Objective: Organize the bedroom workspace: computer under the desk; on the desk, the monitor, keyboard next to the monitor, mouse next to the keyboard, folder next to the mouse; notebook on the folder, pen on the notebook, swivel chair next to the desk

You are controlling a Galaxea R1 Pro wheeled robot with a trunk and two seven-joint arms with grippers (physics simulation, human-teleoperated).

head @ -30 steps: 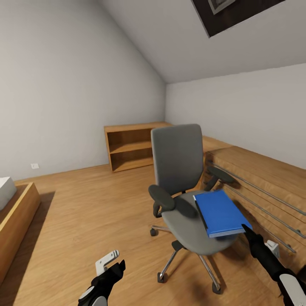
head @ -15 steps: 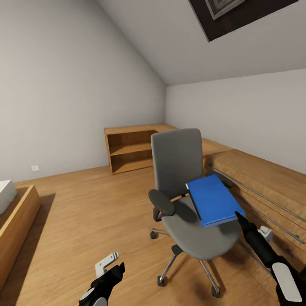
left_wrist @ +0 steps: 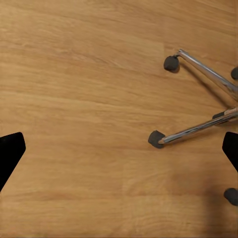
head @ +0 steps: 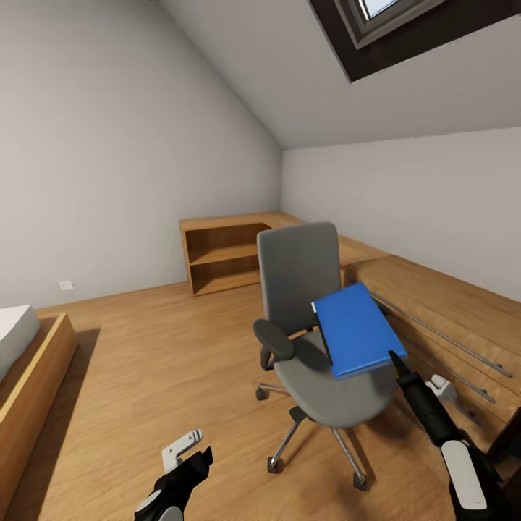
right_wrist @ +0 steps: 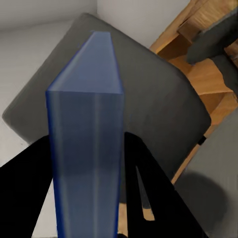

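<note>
1. Folder [head: 356, 330] in bright blue hangs above the right side of the swivel chair [head: 307, 318], tilted, with its near corner pinched by the right hand [head: 396, 359] and its far end up against the grey backrest.

2. Risk, as judged from this grip: the hold sits on one corner only, so the folder's weight could lever it round or slide it free. A drop would land it on the seat or on the wooden floor [head: 145, 376] beside the chrome base.

3. A second hazard is the chair itself. It stands on casters, and a knock from the folder or the arm against the backrest or the dark armrest could roll it away.

4. A long wooden counter is in sight from the head camera, right beside the chair, so a short carry looks likely, giving a loose grip less time to fail.

5. Right hand: closed on the folder, with the dark fingers [right_wrist: 148, 173] seen either side of the blue edge in the wrist camera.

6. Left hand [head: 189, 463]: low at near left, touching nothing; the wrist camera shows its fingers spread wide over bare floor near the chair's casters [left_wrist: 155, 139].
</note>
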